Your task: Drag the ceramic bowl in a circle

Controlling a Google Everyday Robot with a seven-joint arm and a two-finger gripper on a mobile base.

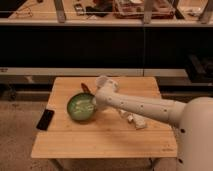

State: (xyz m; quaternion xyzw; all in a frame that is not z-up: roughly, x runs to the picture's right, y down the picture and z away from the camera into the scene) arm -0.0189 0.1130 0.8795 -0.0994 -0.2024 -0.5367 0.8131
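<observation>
The green ceramic bowl sits on the wooden table, left of centre. It is wide and shallow with a paler green inside. My gripper is at the bowl's right rim, at the end of the white arm that reaches in from the right. The arm's wrist covers the place where gripper and rim meet.
A small white cup stands just behind the arm, partly hidden. A red object lies behind the bowl. A black phone lies at the table's left edge. White items lie under the arm. Dark shelving stands behind.
</observation>
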